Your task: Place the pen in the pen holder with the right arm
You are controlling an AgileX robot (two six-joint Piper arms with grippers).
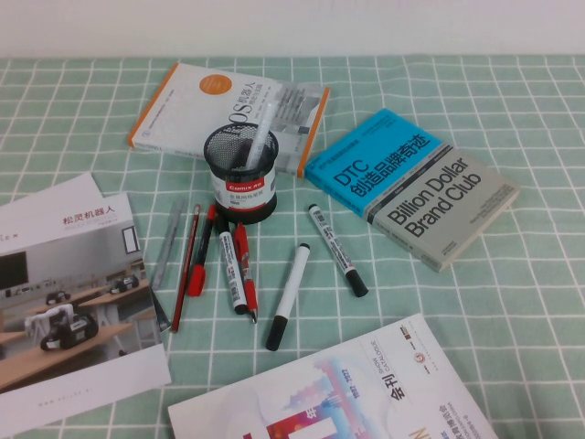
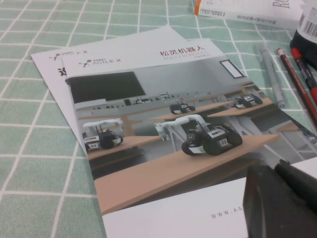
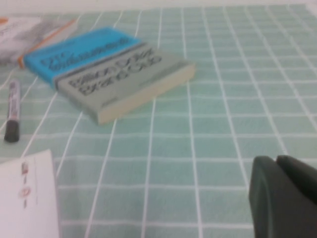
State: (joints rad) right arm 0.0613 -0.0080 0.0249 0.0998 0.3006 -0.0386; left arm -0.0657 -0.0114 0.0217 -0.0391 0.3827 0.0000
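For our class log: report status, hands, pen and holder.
Left hand parked over the brochure. Right hand over bare cloth, holding nothing visible. Pen stands in the holder. Nothing in the way.

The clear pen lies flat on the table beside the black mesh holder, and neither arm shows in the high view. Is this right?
Not quite. In the high view the clear pen stands inside the black mesh holder, leaning against its rim, not lying on the table. Neither arm shows there; each wrist view shows only a dark corner of its end effector.
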